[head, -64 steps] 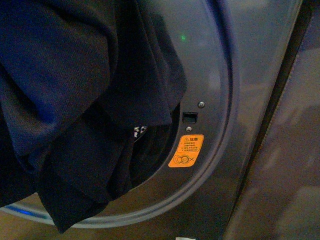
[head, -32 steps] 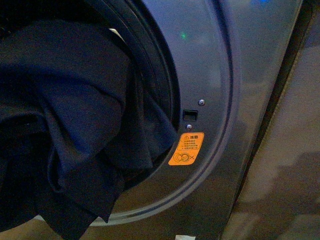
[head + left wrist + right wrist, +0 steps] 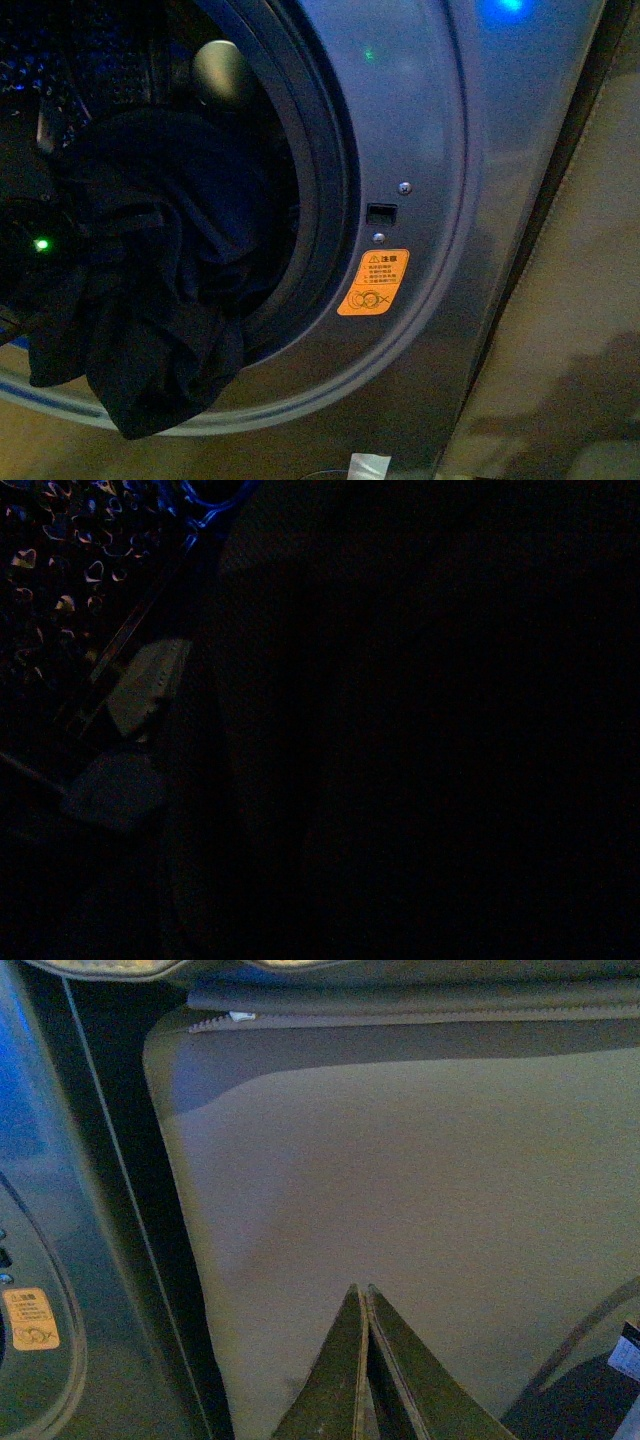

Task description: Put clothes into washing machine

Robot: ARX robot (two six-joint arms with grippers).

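Working through the loading step: getting the clothes (image 3: 150, 290) through the round port of the washing machine (image 3: 430, 130), with the job judged roughly half done. Finding the dark bundle straddling the black rubber rim (image 3: 320, 200), with upper folds lying inside against the perforated drum (image 3: 90, 50) and a lower flap hanging out over the bottom lip of the port.

Holding the right end effector (image 3: 362, 1298) pinched shut on nothing, fingers pressed flat together, out over a plain beige surface (image 3: 400, 1160). Seeing the machine's front panel and its orange sticker (image 3: 30, 1318) off to one side of it, and no cloth near it (well apart from the bundle, going by the wrist view).

Getting little from the left wrist view, it being mostly dark. Not being able to tell whether the left end effector is gripping fabric or spread open. Guessing at it sitting somewhere on the near side of the bundle, from a small green light (image 3: 40, 243) glowing on the black left arm.

Needing next, most likely, a push deeper past the rim, then a lift of the hanging flap over the lip and in, leaving no cloth across the rubber where a door would be closing. Watching for the flap slipping out and dragging the rest with it.
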